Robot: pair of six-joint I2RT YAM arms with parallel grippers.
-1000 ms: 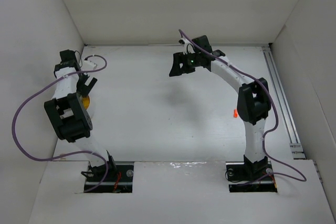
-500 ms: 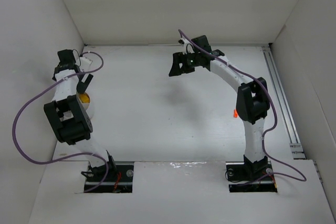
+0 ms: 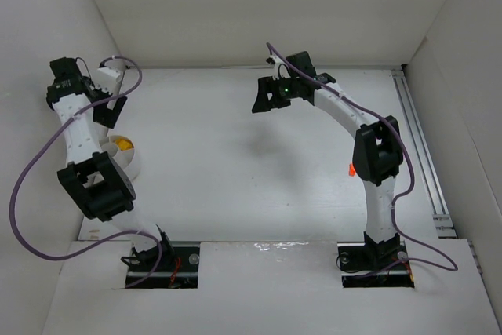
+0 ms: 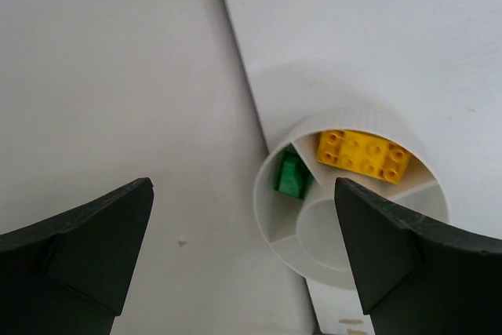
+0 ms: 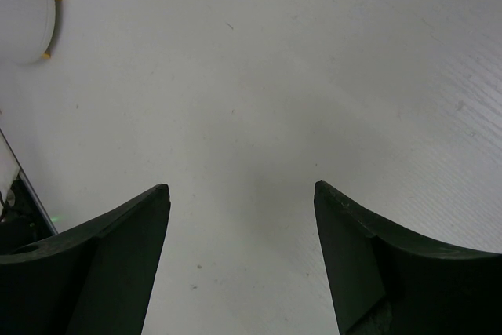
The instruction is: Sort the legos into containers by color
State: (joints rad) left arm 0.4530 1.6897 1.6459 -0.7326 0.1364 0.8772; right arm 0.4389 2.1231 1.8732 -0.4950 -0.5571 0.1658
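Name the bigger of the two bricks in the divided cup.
The yellow brick: it spans its compartment, while the green brick in the next compartment is clearly smaller.

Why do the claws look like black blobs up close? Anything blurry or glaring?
Left wrist view: the left gripper is a dark silhouette against bright white; the container, yellow brick and green brick are sharp. Right wrist view: the right gripper likewise dark, floor faintly shaded between its fingers. Top view: even light, no glare, a pale shadow by the right gripper.

White table [image 3: 235,178] carries a round container [image 4: 337,229] and, seemingly, an orange brick [image 3: 351,169].
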